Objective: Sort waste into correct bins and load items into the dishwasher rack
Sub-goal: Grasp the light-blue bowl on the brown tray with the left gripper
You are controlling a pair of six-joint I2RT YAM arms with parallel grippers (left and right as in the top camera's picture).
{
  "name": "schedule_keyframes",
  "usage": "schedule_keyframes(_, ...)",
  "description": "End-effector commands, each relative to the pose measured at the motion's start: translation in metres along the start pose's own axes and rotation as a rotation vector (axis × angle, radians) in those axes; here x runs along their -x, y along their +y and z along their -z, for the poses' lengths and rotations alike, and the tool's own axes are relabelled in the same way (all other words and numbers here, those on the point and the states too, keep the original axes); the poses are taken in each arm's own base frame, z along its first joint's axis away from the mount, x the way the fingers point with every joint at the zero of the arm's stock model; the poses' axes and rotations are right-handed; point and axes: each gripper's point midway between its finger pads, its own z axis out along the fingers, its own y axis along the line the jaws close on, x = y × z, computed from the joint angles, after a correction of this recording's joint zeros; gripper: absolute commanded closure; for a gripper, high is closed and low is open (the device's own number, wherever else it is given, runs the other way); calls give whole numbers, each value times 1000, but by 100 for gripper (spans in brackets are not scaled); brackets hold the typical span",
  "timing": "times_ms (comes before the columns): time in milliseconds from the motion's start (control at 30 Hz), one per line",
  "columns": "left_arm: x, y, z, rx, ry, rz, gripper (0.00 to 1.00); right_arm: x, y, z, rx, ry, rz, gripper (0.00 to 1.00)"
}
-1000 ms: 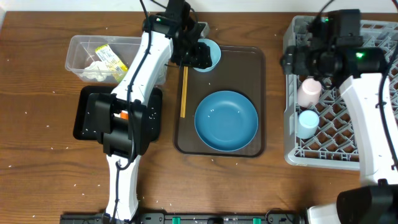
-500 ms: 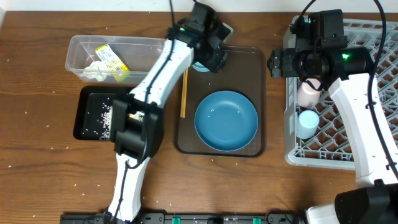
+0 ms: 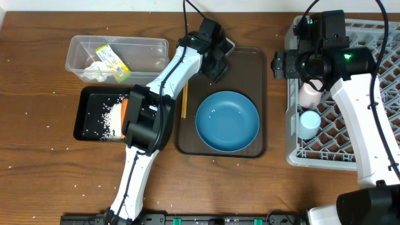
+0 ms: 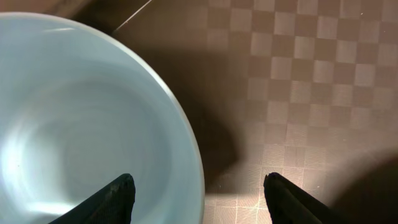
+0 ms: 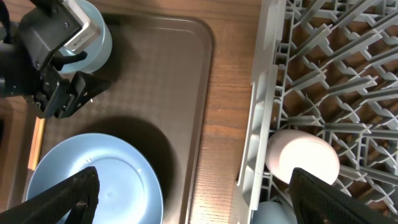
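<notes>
My left gripper [image 4: 198,180] is open and straddles the rim of the small light-blue bowl [image 4: 81,124], one finger inside and one over the brown tray. In the overhead view it [image 3: 214,59] hides the bowl. The bowl also shows in the right wrist view [image 5: 102,38]. The large blue dish [image 3: 227,121] and the chopsticks [image 3: 184,100] lie on that tray. My right gripper [image 5: 199,199] is open and empty, above the gap between tray and dishwasher rack [image 3: 350,156]. The pink cup [image 3: 310,94] and the light-blue cup [image 3: 308,123] stand in the rack.
The clear tub [image 3: 144,45] holds the yellow-green wrapper [image 3: 109,57] and white tissue [image 3: 94,70]. The black tray [image 3: 87,109] holds rice [image 3: 112,119] and the orange stick [image 3: 124,107]. The dark brown serving tray [image 3: 253,69] lies mid-table. Rice grains dot the wood.
My left arm has swung right, uncovering the black tray with its rice and orange stick. Its gripper shifted slightly right at the bowl. My right gripper moved a little left off the rack.
</notes>
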Motion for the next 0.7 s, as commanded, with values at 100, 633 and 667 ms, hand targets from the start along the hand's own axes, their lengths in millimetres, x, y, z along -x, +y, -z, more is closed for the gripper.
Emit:
schedule_keyframes(100,-3,5,-2,13,7,25,32,3,-7,1,-25,-7,2,9)
schedule_keyframes(633,-2,-96,-9,-164,62,-81,33,5,-12,1,-31,-14,-8,9)
schedule_keyframes(667,-3,-105,-10,-172,70,-95,33,5,-13,1,-33,-13,-11,9)
